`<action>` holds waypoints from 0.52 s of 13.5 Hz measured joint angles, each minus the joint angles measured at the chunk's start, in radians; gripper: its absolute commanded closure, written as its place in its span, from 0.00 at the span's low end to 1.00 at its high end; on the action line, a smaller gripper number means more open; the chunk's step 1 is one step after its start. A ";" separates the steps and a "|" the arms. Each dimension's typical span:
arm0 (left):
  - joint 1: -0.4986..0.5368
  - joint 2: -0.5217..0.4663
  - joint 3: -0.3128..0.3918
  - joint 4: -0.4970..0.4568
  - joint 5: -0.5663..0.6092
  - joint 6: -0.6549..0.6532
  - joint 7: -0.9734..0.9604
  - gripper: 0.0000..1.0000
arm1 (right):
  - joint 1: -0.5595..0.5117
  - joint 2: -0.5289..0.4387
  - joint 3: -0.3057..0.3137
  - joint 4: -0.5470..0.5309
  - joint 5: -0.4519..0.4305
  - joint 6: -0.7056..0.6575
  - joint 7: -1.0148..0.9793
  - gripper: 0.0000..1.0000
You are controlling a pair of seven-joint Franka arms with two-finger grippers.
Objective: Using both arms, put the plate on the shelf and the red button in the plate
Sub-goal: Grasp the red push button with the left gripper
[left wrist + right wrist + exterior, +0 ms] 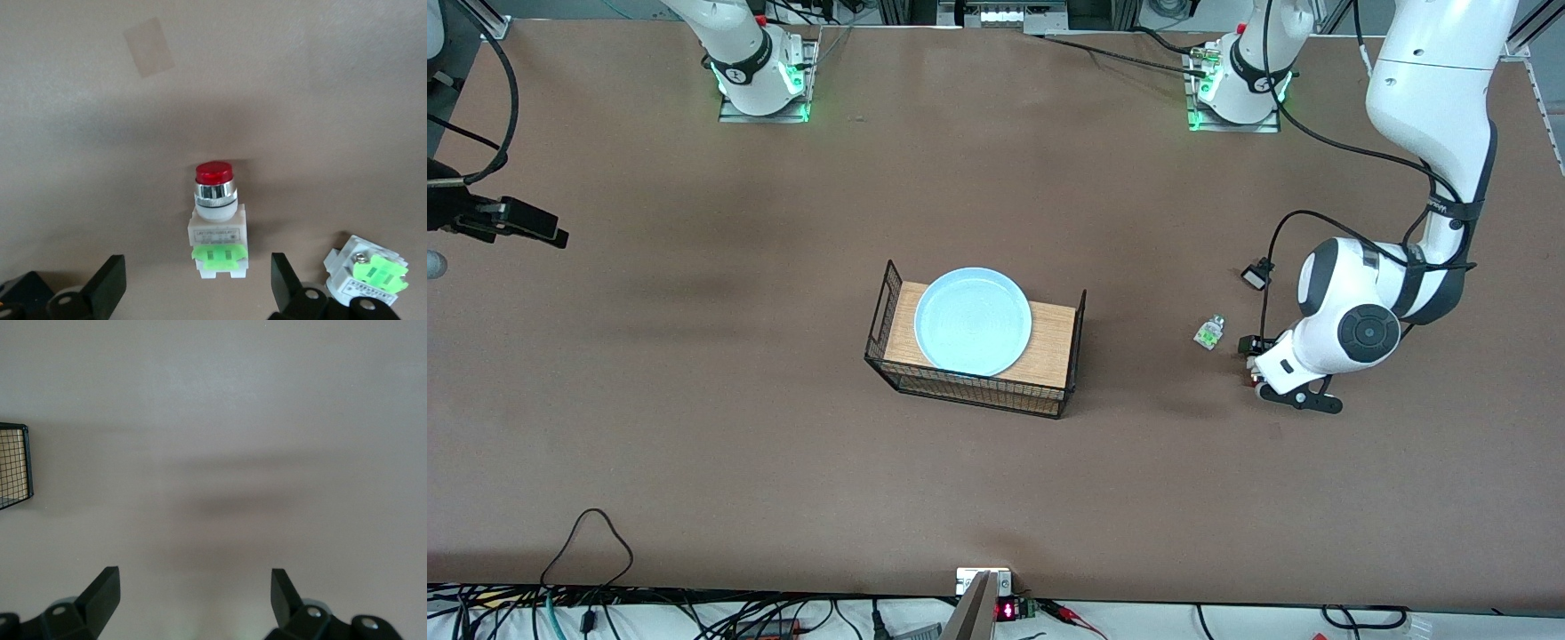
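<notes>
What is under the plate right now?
The plate rests on a wooden board inside a black wire rack. The board's middle is covered by the plate.

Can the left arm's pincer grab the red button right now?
Probably yes. The left pincer is open over the red button, which lies alone on the table between its fingers, and the plainer white-and-green part sits off to one side.

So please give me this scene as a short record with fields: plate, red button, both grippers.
plate: lies on the wooden floor of a wire rack, mid-table
red button: on the table, toward the left arm's end, not gripped
left gripper: open, low over the red button
right gripper: open, over bare table; arm waits
</notes>
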 measured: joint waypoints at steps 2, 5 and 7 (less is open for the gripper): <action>0.000 -0.003 -0.001 0.002 0.000 0.000 0.000 0.05 | 0.001 -0.005 0.001 0.000 -0.001 0.001 -0.002 0.00; -0.002 -0.003 -0.003 0.002 0.000 0.006 0.000 0.05 | 0.002 -0.007 0.005 0.000 -0.004 0.001 -0.002 0.00; -0.006 -0.001 -0.004 0.001 0.000 0.019 0.000 0.05 | 0.002 -0.007 0.006 0.000 -0.005 0.003 -0.002 0.00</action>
